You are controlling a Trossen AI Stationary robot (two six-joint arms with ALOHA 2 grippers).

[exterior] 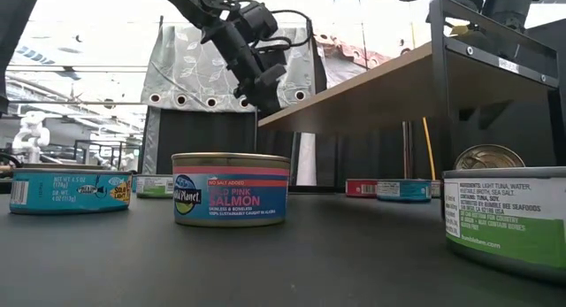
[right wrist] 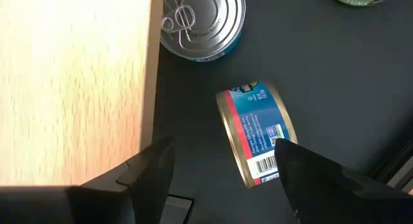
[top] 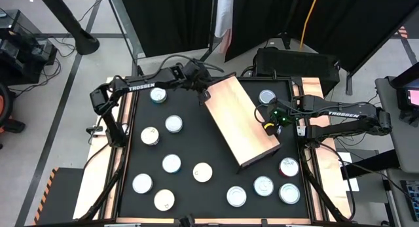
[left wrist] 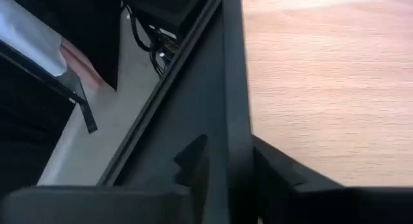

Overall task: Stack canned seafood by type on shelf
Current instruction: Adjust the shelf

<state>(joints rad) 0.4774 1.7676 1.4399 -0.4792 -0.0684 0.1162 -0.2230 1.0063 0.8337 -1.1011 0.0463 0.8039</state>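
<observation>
Your left gripper (top: 204,93) sits at the far corner of the shelf (top: 242,119), its fingers (left wrist: 271,179) straddling the dark edge of the board; whether they actually pinch that edge or just stand around it, you cannot tell from here. From counter level the shelf stands level on its legs, the left gripper at its far end, coming down from above.

Your right gripper (top: 270,127) is at the shelf's right long side, fingers (right wrist: 322,179) standing apart with nothing between them. Just ahead of it one tin lies on its side (right wrist: 255,133), blue and red label showing, and beyond that an upright silvery tin with a pull ring (right wrist: 201,20), close beside the board's edge.

No tins on the shelf itself. The rest of the canned seafood is spread over the black counter (top: 190,142): a loose scatter on the left half (top: 171,163), a row along the near right (top: 263,186). Near the low camera, a pink salmon tin (exterior: 231,189) stands upright.
</observation>
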